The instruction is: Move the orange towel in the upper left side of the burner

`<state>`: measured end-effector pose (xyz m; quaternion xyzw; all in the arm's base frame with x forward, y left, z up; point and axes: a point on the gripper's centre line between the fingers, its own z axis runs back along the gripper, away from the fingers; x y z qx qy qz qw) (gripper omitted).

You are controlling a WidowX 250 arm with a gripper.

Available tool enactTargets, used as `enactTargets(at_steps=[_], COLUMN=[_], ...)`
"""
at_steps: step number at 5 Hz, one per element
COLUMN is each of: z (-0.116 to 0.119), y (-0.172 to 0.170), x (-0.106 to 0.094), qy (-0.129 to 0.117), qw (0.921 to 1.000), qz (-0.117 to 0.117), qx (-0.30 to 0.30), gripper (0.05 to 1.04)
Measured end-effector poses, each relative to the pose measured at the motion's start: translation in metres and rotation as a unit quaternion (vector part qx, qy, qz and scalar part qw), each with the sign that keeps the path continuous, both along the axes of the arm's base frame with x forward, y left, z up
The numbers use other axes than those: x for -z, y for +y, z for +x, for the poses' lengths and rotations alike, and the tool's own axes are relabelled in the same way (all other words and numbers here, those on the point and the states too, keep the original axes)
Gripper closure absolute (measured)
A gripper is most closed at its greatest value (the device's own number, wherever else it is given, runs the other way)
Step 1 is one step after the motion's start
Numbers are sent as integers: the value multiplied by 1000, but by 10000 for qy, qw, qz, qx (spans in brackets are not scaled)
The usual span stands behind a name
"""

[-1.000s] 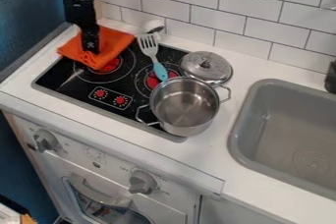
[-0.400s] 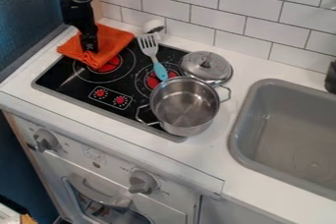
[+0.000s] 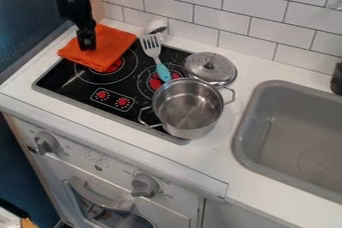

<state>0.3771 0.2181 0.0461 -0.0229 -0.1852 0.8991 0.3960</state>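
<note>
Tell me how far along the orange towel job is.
Placement looks done: the orange towel lies across the upper left of the cooktop, overhanging onto the counter. In hand: the gripper is down at the towel; it is open and not holding it. Left, probably: only moving the gripper clear.

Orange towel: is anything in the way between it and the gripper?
Nothing that I can see. The gripper is right down at the orange towel, and the spatula lies off to one side.
</note>
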Motion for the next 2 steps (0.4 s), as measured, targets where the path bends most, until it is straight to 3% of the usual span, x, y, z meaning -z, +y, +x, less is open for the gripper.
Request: enactTargets(at_steps=[2], z=[-4], y=[-11], x=[-37], qy=[-379], qw=[9992], qz=[111], qx=[-21], gripper=[83])
